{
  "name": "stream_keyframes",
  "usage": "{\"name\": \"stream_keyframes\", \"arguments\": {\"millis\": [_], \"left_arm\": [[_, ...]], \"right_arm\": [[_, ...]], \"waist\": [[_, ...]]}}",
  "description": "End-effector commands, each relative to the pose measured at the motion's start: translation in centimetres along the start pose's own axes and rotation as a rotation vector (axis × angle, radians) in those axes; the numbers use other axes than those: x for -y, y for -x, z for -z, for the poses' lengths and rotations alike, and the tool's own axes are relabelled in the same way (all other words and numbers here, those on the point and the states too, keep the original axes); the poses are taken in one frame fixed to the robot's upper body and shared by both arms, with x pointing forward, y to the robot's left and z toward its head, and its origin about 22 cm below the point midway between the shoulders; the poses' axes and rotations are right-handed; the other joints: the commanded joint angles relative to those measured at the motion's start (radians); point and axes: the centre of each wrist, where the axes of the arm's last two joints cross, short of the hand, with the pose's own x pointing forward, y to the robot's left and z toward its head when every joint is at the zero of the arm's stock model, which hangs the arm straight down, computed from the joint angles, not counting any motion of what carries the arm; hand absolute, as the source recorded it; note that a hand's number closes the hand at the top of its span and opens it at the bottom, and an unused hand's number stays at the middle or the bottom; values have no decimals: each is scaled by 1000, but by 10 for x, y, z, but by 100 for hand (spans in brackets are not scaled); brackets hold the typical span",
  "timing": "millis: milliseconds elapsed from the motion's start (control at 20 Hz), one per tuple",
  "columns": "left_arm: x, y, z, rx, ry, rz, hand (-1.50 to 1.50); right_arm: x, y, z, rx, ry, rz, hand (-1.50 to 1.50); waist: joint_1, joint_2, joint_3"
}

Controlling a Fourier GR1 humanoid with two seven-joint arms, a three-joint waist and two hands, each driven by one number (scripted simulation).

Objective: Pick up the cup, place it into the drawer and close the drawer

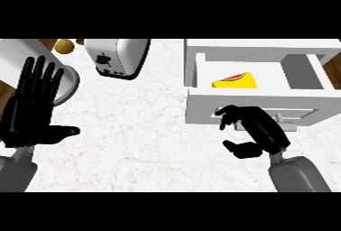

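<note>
Lying in the open drawer (200, 67), a yellow cup (236, 81), partly hidden.

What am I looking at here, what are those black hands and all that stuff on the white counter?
This is one picture, taken as if from a humanoid robot's head, looking steeply down at a kitchen counter with a white marbled top. The two grey forearms coming in from the bottom are the robot's arms, each ending in a black hand.

The left hand is open with straight fingers, resting at the left side. The right hand has its fingers curled at the front of an open white drawer; it seems to hold nothing. Inside the drawer lies a yellow wedge-shaped object with a red and green mark on it; that may be the cup, though its shape does not make that plain.

Also on the counter: a silver toaster at the top, and a round silvery object partly behind the left hand.
</note>
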Motion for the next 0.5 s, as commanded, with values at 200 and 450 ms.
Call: {"name": "stream_keyframes", "arguments": {"millis": [200, 450], "left_arm": [[-28, -11, -16, 12, 9, -3, -150], [-37, 1, -28, 11, 4, -17, -150]], "right_arm": [[-21, 31, 40, -68, -93, -84, -150], [-23, 48, 65, -67, -88, -36, -150]], "waist": [[-5, 1, 0], [-6, 1, 0]]}}
